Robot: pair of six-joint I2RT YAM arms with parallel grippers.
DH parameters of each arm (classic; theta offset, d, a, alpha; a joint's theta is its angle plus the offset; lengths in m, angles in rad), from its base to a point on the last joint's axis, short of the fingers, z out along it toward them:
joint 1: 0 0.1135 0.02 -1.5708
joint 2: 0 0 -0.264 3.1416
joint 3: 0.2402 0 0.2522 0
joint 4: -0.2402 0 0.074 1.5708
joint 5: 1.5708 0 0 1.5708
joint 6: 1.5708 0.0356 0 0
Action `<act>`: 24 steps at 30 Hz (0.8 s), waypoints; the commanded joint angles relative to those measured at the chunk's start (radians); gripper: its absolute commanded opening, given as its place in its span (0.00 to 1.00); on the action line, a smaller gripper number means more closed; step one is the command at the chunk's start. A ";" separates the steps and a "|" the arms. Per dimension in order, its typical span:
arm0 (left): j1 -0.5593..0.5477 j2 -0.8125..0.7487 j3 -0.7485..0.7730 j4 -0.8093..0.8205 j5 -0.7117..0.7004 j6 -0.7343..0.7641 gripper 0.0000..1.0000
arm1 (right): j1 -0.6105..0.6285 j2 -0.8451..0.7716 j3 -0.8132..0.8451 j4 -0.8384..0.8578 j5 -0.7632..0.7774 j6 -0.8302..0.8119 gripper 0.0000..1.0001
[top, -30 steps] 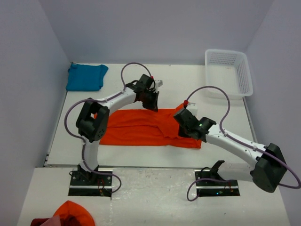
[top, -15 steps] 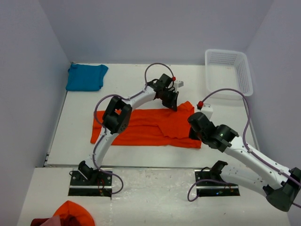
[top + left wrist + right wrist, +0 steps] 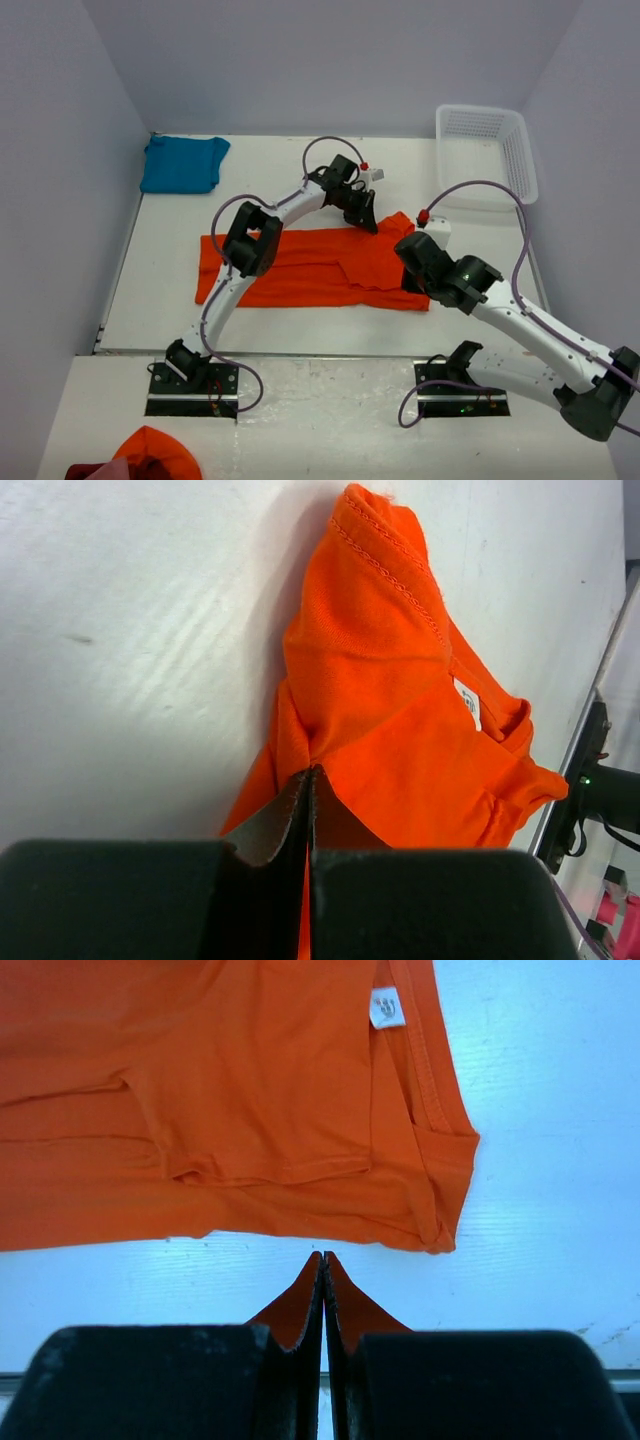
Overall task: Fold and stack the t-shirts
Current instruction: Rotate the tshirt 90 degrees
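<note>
The orange t-shirt (image 3: 300,265) lies folded into a long band across the middle of the table, its white neck label (image 3: 387,1006) near the right end. My left gripper (image 3: 365,215) is shut and empty at the shirt's far edge, near the right end. My right gripper (image 3: 412,285) is shut and holds nothing. In the right wrist view its tips (image 3: 323,1256) stand over bare table just short of the shirt's near hem (image 3: 300,1225). The teal-blue t-shirt (image 3: 183,163) lies folded at the far left corner.
A white mesh basket (image 3: 487,150) stands at the far right corner. An orange bundle of cloth (image 3: 155,455) lies on the shelf in front of the left arm's base. Walls close in the table on the left, back and right.
My left gripper moved along the shirt's far edge to the right, then eased back a little. My right gripper shut and rose a little.
</note>
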 commanded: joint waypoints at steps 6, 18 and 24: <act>0.220 0.075 -0.005 0.031 -0.045 0.020 0.00 | -0.004 0.122 0.061 0.022 0.013 -0.023 0.00; 0.464 0.026 0.156 0.193 0.105 -0.084 0.00 | -0.003 0.303 0.041 0.244 -0.177 -0.133 0.00; 0.490 -0.019 0.215 0.286 0.104 -0.148 0.00 | 0.019 0.386 -0.008 0.456 -0.422 -0.245 0.05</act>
